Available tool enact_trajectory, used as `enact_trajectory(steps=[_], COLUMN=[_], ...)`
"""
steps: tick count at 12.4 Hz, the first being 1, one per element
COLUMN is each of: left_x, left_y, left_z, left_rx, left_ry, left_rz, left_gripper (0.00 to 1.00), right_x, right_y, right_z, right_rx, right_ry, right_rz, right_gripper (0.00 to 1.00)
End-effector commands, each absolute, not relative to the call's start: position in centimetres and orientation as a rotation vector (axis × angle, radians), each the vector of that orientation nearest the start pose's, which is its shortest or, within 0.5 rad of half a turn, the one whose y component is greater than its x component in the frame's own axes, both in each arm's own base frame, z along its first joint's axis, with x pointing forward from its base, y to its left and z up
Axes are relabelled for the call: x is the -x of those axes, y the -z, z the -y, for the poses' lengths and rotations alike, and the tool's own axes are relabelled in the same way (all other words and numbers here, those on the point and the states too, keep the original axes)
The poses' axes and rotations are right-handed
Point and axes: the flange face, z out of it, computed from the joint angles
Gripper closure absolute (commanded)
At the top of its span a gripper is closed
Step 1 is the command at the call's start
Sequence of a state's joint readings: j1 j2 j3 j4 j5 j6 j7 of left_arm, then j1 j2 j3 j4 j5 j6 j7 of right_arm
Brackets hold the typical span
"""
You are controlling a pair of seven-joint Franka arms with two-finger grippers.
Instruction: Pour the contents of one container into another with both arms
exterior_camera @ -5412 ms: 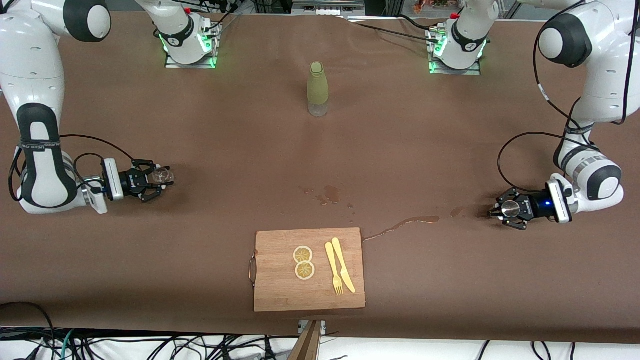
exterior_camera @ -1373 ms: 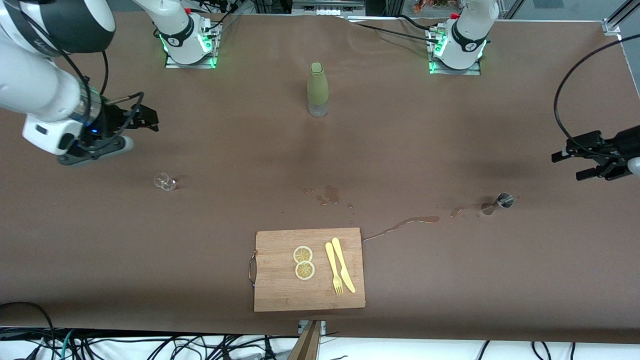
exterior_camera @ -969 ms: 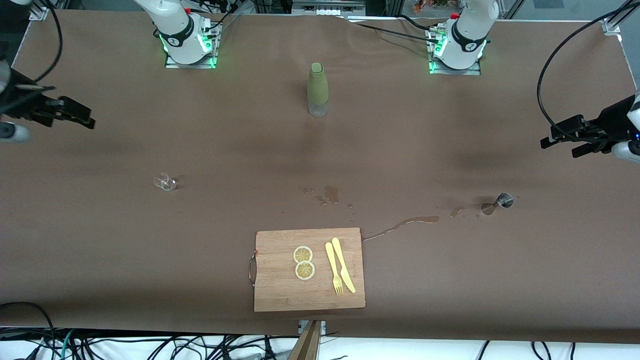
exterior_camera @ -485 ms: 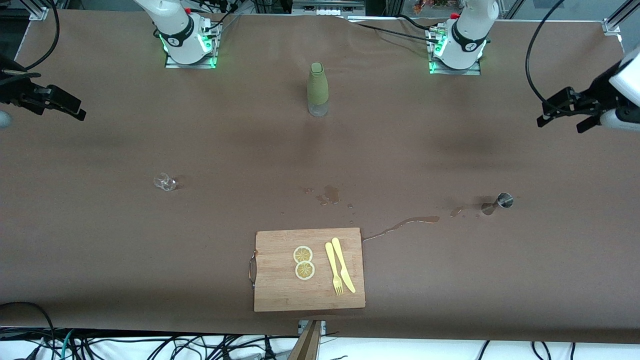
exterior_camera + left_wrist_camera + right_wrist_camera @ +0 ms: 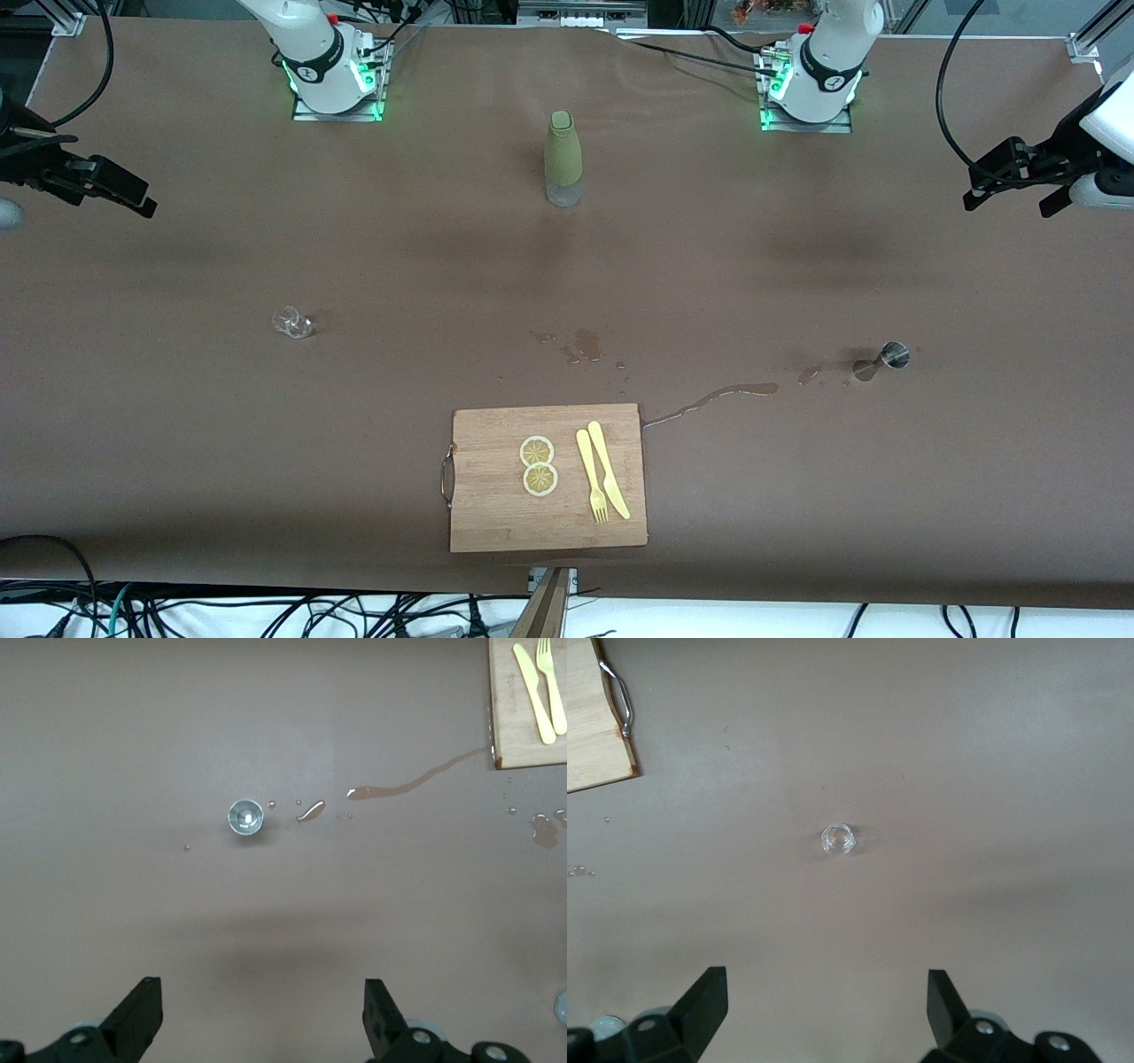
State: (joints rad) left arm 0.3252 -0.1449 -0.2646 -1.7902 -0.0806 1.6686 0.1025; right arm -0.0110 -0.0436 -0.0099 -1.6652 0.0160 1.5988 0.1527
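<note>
A small clear glass point(image 5: 291, 322) stands on the brown table toward the right arm's end. A small metal jigger point(image 5: 895, 355) stands toward the left arm's end, with wet drops beside it. My right gripper point(image 5: 124, 190) hangs open and empty high over the table's edge at its own end. In the right wrist view the glass point(image 5: 838, 839) sits well below the spread right gripper point(image 5: 826, 979). My left gripper point(image 5: 1008, 206) is open and empty, high over its end. Its wrist view shows the jigger point(image 5: 245, 816) below the left gripper point(image 5: 262, 985).
A wet streak point(image 5: 713, 396) runs from near the jigger to a wooden cutting board point(image 5: 496, 496) with two lemon slices point(image 5: 538, 465) and a yellow knife and fork point(image 5: 601, 478). A small puddle point(image 5: 585, 346) lies mid-table. A green bottle point(image 5: 562, 158) stands between the arms' bases.
Both grippers let go of the glass and the jigger, then rose and drew back toward the table's ends. In the last half second the left gripper shifted slightly; the right hardly moved.
</note>
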Motion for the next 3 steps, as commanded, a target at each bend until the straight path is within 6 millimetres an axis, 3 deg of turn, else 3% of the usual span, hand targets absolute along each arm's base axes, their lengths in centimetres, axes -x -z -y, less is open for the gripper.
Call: enact_trajectory(steps=[1, 3], left_x=[-51.04, -51.18], left_y=[-60.17, -60.08], left_z=[-1.62, -1.49], left_rx=[3.139, 3.140], left_ry=[0.006, 0.003], left_rz=[-0.035, -0.033], left_gripper=[0.00, 0.00], right_x=[-53.58, -53.58], right_y=[-60.78, -60.78], right_z=[0.80, 0.80], right_rx=[3.125, 3.125], right_ry=[-0.015, -0.015], right_rz=[-0.291, -0.291], right_gripper=[0.00, 0.00])
